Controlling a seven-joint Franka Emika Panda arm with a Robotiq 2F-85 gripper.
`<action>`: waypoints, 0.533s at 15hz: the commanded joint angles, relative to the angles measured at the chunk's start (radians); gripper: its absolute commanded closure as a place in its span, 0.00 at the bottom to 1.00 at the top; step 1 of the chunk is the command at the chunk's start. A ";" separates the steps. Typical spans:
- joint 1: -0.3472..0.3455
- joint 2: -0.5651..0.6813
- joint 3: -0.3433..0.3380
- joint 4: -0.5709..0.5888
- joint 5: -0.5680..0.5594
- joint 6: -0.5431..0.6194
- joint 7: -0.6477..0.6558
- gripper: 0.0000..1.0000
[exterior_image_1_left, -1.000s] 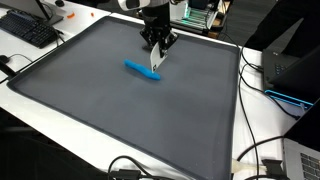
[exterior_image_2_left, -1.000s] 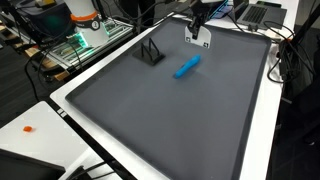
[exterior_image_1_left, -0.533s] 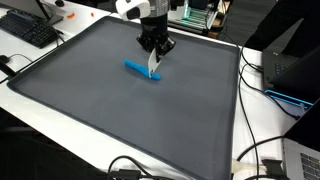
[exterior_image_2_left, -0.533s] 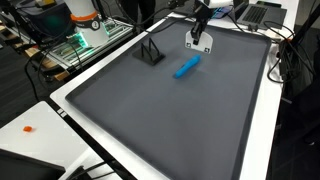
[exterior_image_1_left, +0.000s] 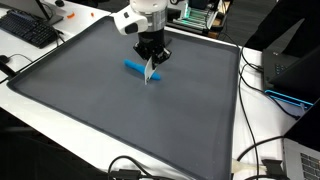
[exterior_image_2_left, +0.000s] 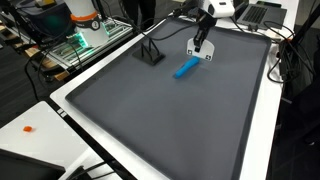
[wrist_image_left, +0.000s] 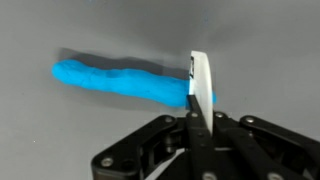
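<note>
In an exterior view the gripper is clenched on a thin white card that hangs below the fingers. The blue stick lies flat on the grey mat toward its far side, and a keyboard sits off the mat at one corner. Change over the last second: the arm came down and toward the stick. The card already hung over the stick's end before; now the card's lower edge overlaps the stick's near end. The stick itself looks unmoved. In the other exterior angle the gripper has the white card just beside the upper end of the blue stick. There is no visible gap here, but contact with the stick or mat can't be confirmed. The black stand is well apart to the side and untouched. In the wrist view the gripper has its jaws fully pinched with the white card edge-on between them. The card stands upright across one end of the blue stick, which runs sideways over the grey mat. The shadow under the stick looks soft, and the card's height above the mat is unclear. My read is that the card is now lined up at the stick's end, the grip has not changed, and the stick has not been disturbed.
</note>
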 joint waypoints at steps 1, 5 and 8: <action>0.032 0.043 -0.031 0.039 -0.053 -0.015 0.044 0.99; 0.040 0.058 -0.035 0.044 -0.059 -0.013 0.047 0.99; 0.035 0.063 -0.037 0.032 -0.053 0.000 0.039 0.99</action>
